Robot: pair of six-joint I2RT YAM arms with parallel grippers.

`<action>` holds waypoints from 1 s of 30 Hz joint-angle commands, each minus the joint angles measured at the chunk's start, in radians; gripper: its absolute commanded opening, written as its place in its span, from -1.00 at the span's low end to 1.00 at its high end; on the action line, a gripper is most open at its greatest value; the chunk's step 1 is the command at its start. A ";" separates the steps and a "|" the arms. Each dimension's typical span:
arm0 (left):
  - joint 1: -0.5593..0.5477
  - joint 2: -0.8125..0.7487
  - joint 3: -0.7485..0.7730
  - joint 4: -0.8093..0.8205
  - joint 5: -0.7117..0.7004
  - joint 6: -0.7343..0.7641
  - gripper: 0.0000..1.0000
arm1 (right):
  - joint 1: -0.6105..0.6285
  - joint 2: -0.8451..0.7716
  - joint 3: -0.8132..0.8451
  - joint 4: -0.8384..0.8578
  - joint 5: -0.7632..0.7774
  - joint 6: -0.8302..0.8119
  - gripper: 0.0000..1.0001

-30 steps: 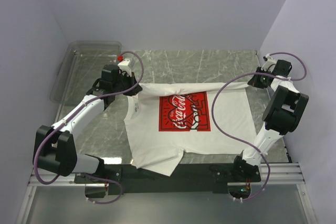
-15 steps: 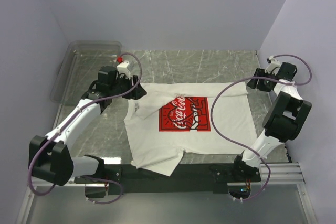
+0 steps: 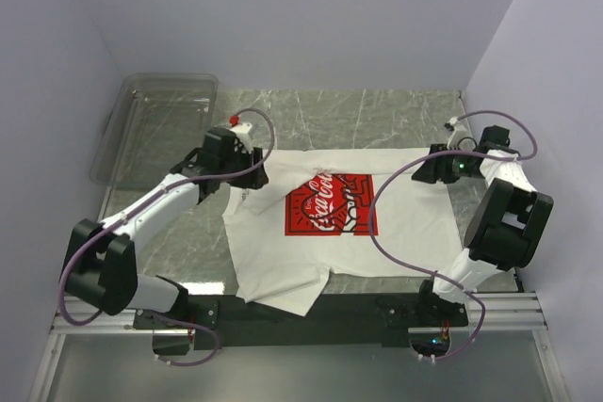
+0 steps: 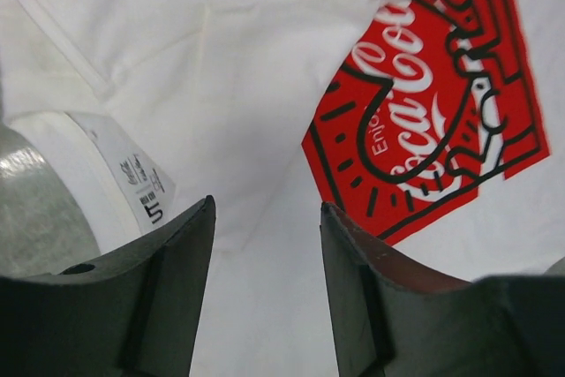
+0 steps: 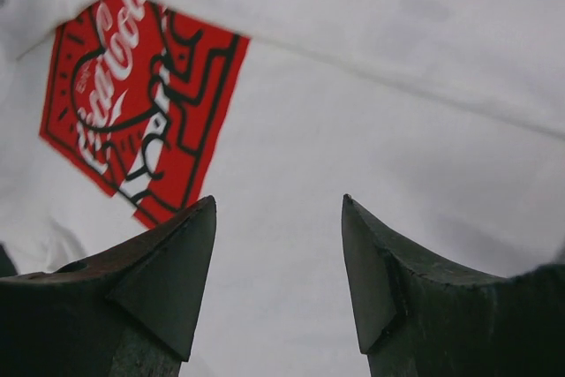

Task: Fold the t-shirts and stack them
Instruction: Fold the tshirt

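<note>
Left end effector (image 4: pixel 267 205) and right end effector (image 5: pixel 279 200) gape over t-shirt (image 3: pixel 283 261); label (image 4: pixel 141 184) visible in wrist and top views.

1 t-shirt (image 3: pixel 330 223), 1 bin (image 3: pixel 155 124)

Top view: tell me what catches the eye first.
The red Coca-Cola print on the white t-shirt, spread over the middle of the table, stands out most. The left gripper and right gripper are open over the shirt's far corners. A clear bin sits far left.
</note>
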 commanded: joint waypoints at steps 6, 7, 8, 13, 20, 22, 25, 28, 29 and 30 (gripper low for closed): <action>-0.084 0.110 0.034 0.000 -0.208 -0.068 0.13 | 0.021 -0.093 -0.080 -0.084 -0.038 -0.071 0.29; -0.083 0.130 0.034 0.005 -0.208 -0.071 0.13 | 0.022 -0.091 -0.080 -0.088 -0.038 -0.077 0.29; -0.084 0.143 0.041 0.009 -0.208 -0.074 0.13 | 0.022 -0.091 -0.078 -0.093 -0.038 -0.078 0.29; -0.084 0.264 0.127 0.049 -0.218 -0.060 0.14 | 0.032 -0.100 -0.100 -0.062 -0.032 -0.058 0.29; -0.084 0.455 0.327 0.029 -0.145 -0.021 0.10 | 0.033 -0.091 -0.109 -0.059 -0.033 -0.058 0.28; -0.084 0.515 0.392 0.005 -0.149 -0.013 0.11 | 0.033 -0.090 -0.109 -0.058 -0.036 -0.060 0.28; -0.081 0.592 0.472 -0.026 -0.174 -0.011 0.11 | 0.033 -0.088 -0.106 -0.062 -0.041 -0.061 0.28; -0.078 0.649 0.528 -0.049 -0.165 -0.011 0.09 | 0.033 -0.090 -0.109 -0.059 -0.042 -0.060 0.28; -0.078 0.661 0.541 -0.067 -0.160 -0.010 0.06 | 0.033 -0.087 -0.109 -0.061 -0.042 -0.060 0.28; -0.078 0.682 0.554 -0.075 -0.159 -0.010 0.04 | 0.033 -0.088 -0.109 -0.061 -0.044 -0.061 0.28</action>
